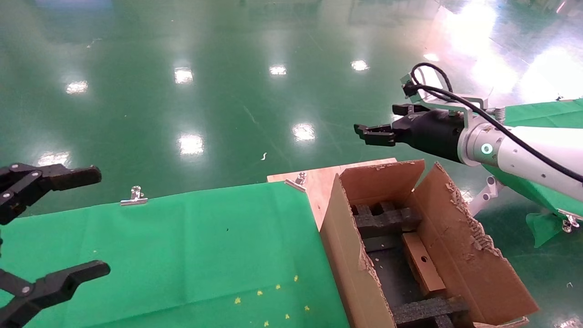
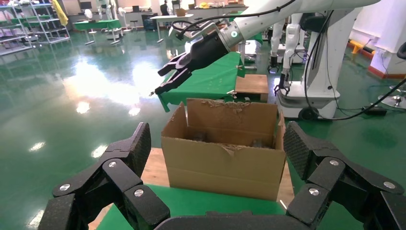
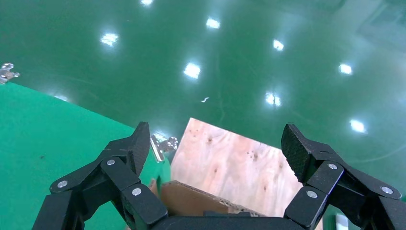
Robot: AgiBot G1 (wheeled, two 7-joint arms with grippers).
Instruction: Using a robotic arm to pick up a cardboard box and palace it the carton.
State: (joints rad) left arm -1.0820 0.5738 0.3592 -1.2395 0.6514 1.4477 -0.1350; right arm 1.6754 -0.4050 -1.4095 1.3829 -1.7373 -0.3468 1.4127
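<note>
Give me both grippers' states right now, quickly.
Left gripper: open, empty, over the green cloth-covered table.
Right gripper: open, empty, just beyond the far edge of the large torn brown carton.

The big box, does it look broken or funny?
Yes. The carton has ragged, torn flap edges, worst along the flap on the robot's right. Inside, the cardboard box lies between black foam inserts.

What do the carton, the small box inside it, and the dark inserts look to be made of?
The carton looks like matte brown corrugated cardboard, given its ragged, torn flap edges. The cardboard box lying inside appears to be smoother brown cardboard, with a round hole punched in its face. The inserts look like black foam, judging by their coarse, blocky, notched surface.
</note>
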